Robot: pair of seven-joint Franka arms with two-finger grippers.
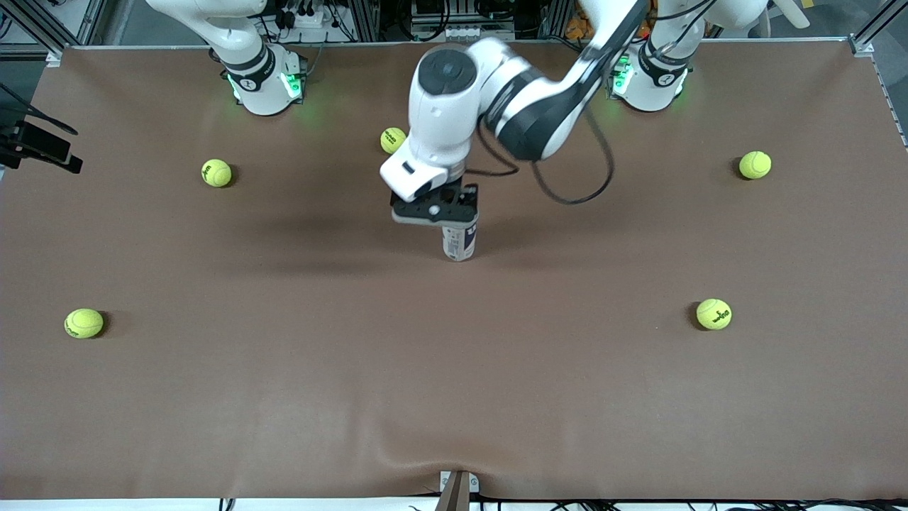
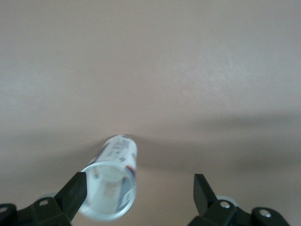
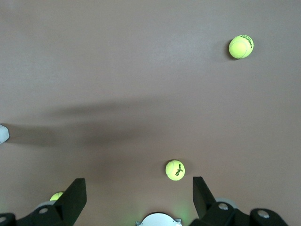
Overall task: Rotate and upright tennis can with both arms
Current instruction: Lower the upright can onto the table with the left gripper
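tennis can (image 1: 460,243) upright mid-table | left tool (image 1: 434,209) spread well above its top — no finger touching | right tool (image 3: 136,197) spread, waiting

In the front view, we lose the upper part of the tennis can (image 1: 460,243) under the left gripper (image 1: 434,210) at mid-frame. The right gripper (image 3: 136,197) appears there only in part, at the left edge; its arm is cut off at the top edge. At the right wrist view's lower edge, one tennis ball (image 3: 57,196) is half hidden by a finger.
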